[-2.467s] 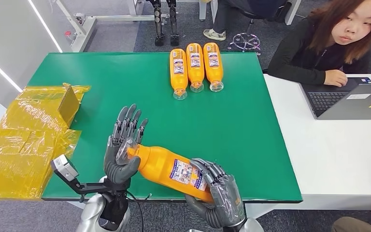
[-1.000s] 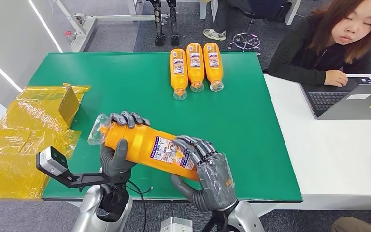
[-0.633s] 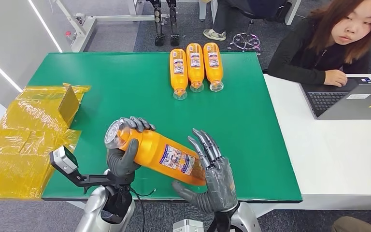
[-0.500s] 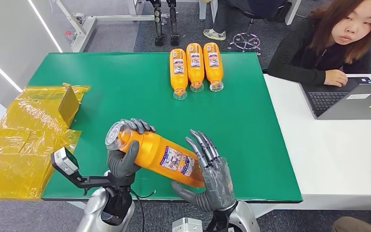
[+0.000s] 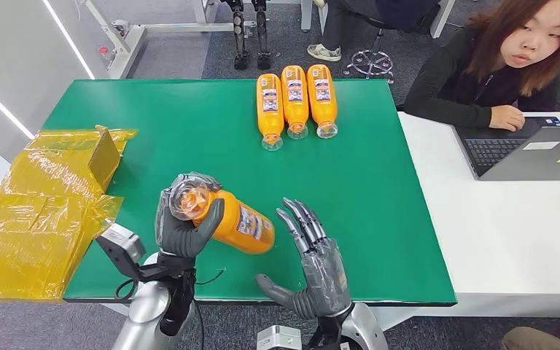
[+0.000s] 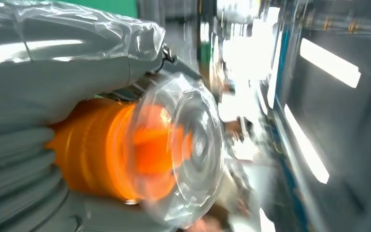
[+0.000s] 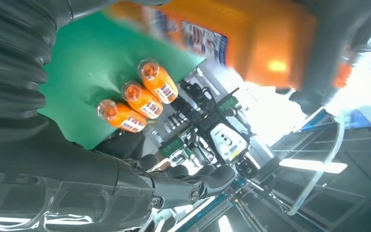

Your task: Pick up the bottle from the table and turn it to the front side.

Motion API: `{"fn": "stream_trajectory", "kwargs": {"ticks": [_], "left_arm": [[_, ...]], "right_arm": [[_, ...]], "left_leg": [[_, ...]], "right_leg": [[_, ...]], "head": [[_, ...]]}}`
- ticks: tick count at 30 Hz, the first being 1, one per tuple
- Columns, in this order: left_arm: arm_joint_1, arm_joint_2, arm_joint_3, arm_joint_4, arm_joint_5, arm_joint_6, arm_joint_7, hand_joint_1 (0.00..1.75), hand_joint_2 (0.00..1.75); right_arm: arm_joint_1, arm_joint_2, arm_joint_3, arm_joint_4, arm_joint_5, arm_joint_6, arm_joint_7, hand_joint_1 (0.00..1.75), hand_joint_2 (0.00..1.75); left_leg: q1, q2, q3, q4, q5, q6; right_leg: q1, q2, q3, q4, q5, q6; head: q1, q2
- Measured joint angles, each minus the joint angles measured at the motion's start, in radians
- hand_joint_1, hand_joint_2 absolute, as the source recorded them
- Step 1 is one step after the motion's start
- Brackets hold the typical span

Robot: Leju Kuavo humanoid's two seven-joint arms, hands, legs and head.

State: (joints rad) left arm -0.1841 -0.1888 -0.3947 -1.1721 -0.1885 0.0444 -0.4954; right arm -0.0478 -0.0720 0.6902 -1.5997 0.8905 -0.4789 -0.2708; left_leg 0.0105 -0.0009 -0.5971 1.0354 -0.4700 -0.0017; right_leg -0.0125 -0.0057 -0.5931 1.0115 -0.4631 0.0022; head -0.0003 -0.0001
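Observation:
My left hand grips an orange bottle near its clear cap, which points up toward the camera; the body slants away to the right above the green table. The left wrist view shows the clear cap and orange neck held between the thumb and fingers. My right hand is open beside the bottle's base, fingers spread and apart from it. In the right wrist view the bottle's base and label hang past the open fingers.
Three more orange bottles lie side by side at the table's far edge. Yellow plastic bags and a box sit at the left. A person sits at a laptop on the white table to the right.
My right hand has let go of the bottle and opened. My left hand has tipped the bottle so its cap faces up and its body swings away to the right.

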Motion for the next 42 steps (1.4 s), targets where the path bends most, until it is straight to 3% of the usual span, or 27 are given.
{"fn": "stream_trajectory", "kwargs": {"ticks": [3,7,10,15,22,32,37,42], "left_arm": [[-0.03,0.028,0.003,0.025,-0.147,0.124,-0.004,1.75,1.75],[-0.057,0.067,0.017,0.058,-0.258,0.217,-0.012,1.75,1.75],[-0.07,0.091,0.025,0.071,-0.349,0.28,0.014,1.75,1.75],[-0.108,0.136,0.025,0.09,-0.581,0.384,0.102,1.75,1.75],[-0.167,0.213,0.025,0.174,-0.932,0.504,0.244,1.75,1.75],[-0.222,0.307,0.017,0.301,-1.339,0.497,0.463,1.75,1.75],[-0.278,0.352,-0.057,0.391,-1.377,0.46,0.571,1.75,1.75],[-0.33,0.361,-0.115,0.539,-1.379,0.438,0.608,1.75,1.75]], "right_arm": [[-0.025,-0.056,0.014,0.046,-0.141,-0.068,-0.078,0.0,1.75],[-0.07,-0.117,0.04,0.121,-0.267,-0.123,-0.16,0.0,1.75],[-0.088,-0.116,0.063,0.149,-0.229,-0.133,-0.133,0.0,1.75],[-0.084,-0.066,0.086,0.134,-0.075,-0.087,-0.012,0.0,1.75],[-0.04,-0.043,0.073,0.053,-0.018,-0.004,0.002,0.0,1.75],[-0.005,-0.026,0.034,-0.019,0.009,0.046,0.005,0.0,1.75],[0.004,-0.018,0.021,-0.036,0.011,0.048,0.005,0.0,1.75],[0.017,-0.016,0.01,-0.05,0.011,0.047,0.005,0.0,1.75]], "left_leg": [[0.0,0.0,0.0,0.0,0.0,0.0],[0.0,0.0,0.0,0.001,0.0,0.0],[0.0,0.0,0.0,0.001,0.0,0.0],[0.001,0.0,0.0,0.0,0.0,-0.001],[0.001,0.001,0.0,-0.001,0.001,-0.001],[0.0,0.001,0.0,0.0,0.001,-0.001],[0.001,0.001,0.0,-0.001,0.001,-0.002],[0.0,0.002,0.0,-0.001,0.001,-0.002]], "right_leg": [[0.0,0.0,0.0,0.0,0.0,0.0],[0.0,0.001,0.0,0.0,0.001,0.0],[0.0,0.001,0.0,0.0,0.001,0.0],[0.001,0.001,-0.001,0.001,0.0,-0.001],[0.0,0.001,-0.001,0.001,0.0,-0.001],[0.0,0.002,-0.001,0.001,0.0,-0.001],[0.0,0.002,-0.001,0.001,0.0,-0.001],[0.0,0.003,-0.001,0.001,0.001,-0.001]], "head": [[0.0,0.0],[0.0,0.0],[0.0,0.0],[0.0,0.0],[0.0,0.0],[0.0,0.0],[0.0,0.0],[0.0,0.0]]}}
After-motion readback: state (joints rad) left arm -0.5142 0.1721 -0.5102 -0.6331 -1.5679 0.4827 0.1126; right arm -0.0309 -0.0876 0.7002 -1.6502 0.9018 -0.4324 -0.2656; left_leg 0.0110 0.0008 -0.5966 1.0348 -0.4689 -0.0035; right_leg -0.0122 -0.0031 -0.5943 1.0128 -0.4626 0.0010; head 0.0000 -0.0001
